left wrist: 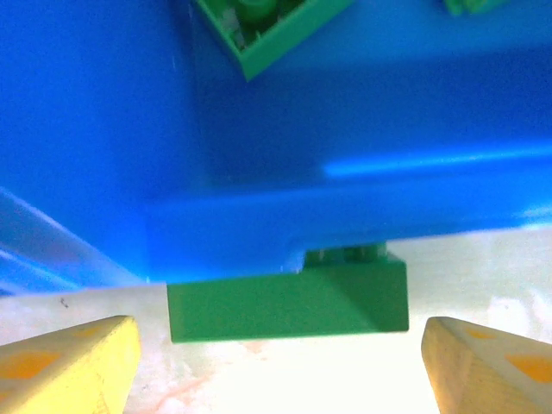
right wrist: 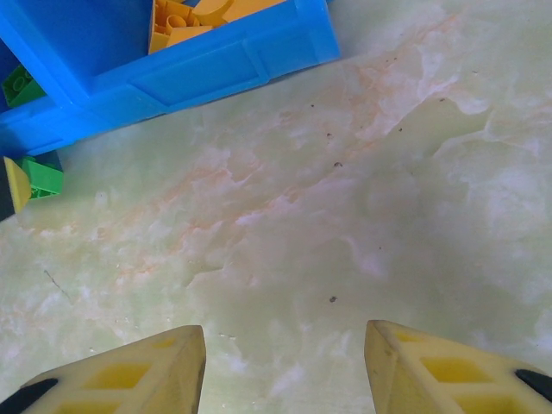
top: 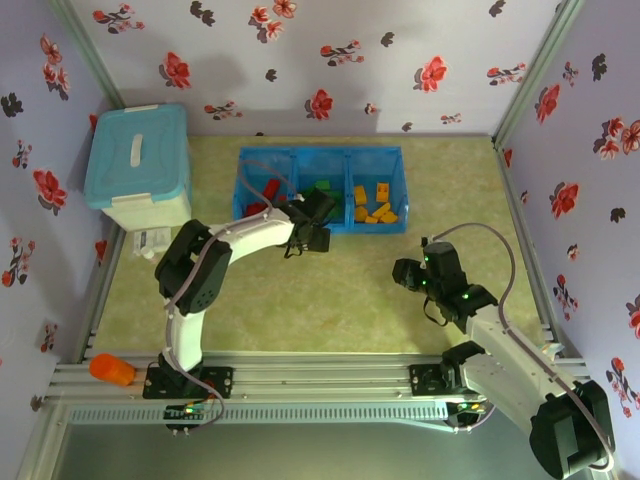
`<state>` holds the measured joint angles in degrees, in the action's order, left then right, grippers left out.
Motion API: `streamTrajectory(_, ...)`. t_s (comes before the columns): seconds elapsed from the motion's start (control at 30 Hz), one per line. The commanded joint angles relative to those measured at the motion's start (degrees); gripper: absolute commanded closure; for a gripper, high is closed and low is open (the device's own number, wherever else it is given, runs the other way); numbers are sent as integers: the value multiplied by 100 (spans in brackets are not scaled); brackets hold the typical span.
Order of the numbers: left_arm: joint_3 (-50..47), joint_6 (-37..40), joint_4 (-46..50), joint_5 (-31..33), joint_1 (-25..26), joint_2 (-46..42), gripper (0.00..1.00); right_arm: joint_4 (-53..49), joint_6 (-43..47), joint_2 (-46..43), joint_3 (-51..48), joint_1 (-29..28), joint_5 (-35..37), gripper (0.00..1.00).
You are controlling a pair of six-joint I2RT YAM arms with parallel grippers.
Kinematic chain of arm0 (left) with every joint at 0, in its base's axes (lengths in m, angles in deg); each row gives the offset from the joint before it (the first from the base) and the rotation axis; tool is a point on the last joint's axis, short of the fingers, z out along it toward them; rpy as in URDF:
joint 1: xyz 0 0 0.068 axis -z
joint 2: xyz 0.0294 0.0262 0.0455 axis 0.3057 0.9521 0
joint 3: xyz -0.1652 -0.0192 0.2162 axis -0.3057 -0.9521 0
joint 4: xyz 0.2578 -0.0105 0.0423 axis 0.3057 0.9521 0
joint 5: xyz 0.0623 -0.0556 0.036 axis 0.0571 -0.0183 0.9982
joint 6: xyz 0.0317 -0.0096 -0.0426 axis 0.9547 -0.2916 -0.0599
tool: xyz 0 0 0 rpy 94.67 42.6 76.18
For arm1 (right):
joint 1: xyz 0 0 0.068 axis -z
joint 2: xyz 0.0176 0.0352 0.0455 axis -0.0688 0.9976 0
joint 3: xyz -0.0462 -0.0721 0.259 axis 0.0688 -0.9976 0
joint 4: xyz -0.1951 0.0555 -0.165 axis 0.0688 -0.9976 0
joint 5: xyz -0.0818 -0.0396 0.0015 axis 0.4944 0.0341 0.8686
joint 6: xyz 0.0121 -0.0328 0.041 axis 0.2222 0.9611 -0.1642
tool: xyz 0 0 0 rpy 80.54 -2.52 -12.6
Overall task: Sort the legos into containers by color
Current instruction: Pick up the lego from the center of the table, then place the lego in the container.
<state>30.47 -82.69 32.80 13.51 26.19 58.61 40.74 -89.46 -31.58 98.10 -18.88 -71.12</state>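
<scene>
Left gripper [left wrist: 278,366] is hovering, jaws apart, straddling green lego [left wrist: 285,304] lying on desk [right wrist: 388,216] against near wall of tray [left wrist: 259,224] | right gripper [right wrist: 285,371] is idling, jaws apart, empty | risk: jaws catching tray wall, lego skidding aside or tipping.

You see a green marbled tabletop [top: 330,300] enclosed by lavender walls [top: 400,40] printed with red and black flowers; an aluminium rail [top: 320,375] borders its near edge.
</scene>
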Motion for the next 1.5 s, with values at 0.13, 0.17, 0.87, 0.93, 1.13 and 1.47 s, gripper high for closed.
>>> streamTrajectory(0.13,383,111,109,-154,-117,362,15,74,-80,-61,-109,-29,4,49)
streamTrajectory(0.17,404,124,101,-157,-118,390,16,62,-80,-68,-109,-29,12,49)
streamTrajectory(0.87,186,91,195,-6,60,-3,56,77,-142,-190,-241,-31,11,49)
streamTrajectory(0.93,170,84,226,32,147,-133,57,72,-134,-212,-239,-33,12,49)
streamTrajectory(1.13,303,158,367,95,363,-574,57,-2,-115,-287,-224,-35,39,49)
streamTrajectory(1.47,1282,632,624,264,279,-530,57,-215,-126,-540,-192,-29,38,49)
